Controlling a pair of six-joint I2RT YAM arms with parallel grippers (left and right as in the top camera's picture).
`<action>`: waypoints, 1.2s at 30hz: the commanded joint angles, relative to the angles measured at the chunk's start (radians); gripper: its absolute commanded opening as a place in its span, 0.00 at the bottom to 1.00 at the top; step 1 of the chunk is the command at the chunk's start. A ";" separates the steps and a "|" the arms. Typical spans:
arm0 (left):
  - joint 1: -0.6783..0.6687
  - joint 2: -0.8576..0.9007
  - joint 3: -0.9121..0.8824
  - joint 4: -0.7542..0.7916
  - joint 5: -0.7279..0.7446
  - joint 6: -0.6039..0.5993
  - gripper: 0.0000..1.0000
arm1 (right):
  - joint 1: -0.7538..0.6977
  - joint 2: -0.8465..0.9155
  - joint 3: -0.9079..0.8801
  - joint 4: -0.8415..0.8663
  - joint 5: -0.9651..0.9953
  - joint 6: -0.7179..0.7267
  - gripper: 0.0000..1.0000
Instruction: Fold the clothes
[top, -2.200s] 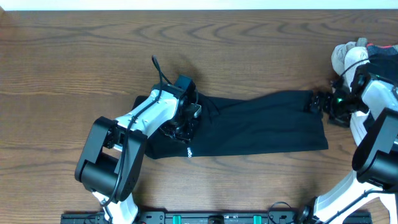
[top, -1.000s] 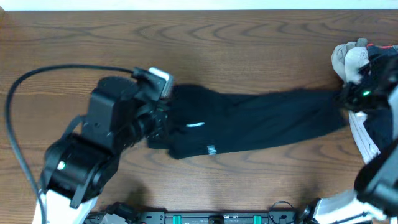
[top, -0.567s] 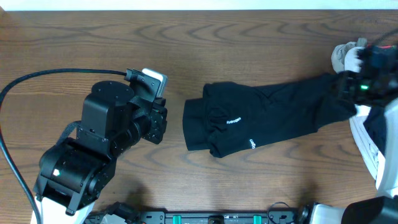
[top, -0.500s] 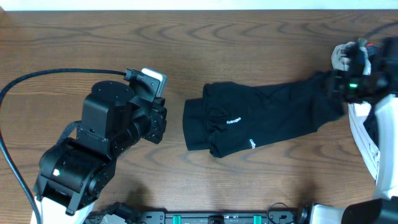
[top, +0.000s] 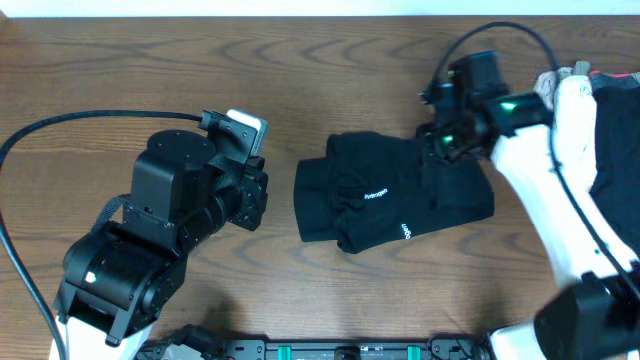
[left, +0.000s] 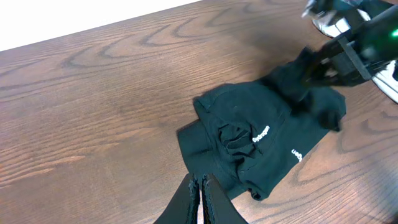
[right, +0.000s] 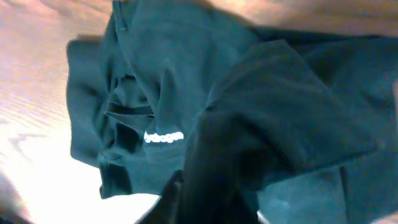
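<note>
The wooden table (top: 120, 60) carries the black shirt (top: 370, 215), which lies bunched in layers near the middle, a little toward the right side. The left gripper (left: 200, 198) hangs left of the shirt, apart from it, its 2 fingers pressed together on nothing. The right gripper (top: 440, 145) is at the shirt's upper right part, but I cannot tell if its fingers hold the cloth. 2 small white prints (top: 376, 195) show on top.

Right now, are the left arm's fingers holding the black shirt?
No, the overhead view shows a strip of bare table between the shut left fingers and the black shirt.
</note>
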 joint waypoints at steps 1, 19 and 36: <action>0.004 -0.001 0.011 -0.007 -0.016 -0.005 0.07 | 0.052 0.039 0.000 0.024 -0.030 0.007 0.30; 0.004 0.124 0.011 -0.095 -0.016 -0.005 0.32 | -0.095 0.076 -0.058 0.048 0.005 0.044 0.15; 0.004 0.182 0.010 -0.098 -0.017 -0.005 0.32 | 0.119 0.244 -0.127 0.735 -0.661 0.127 0.05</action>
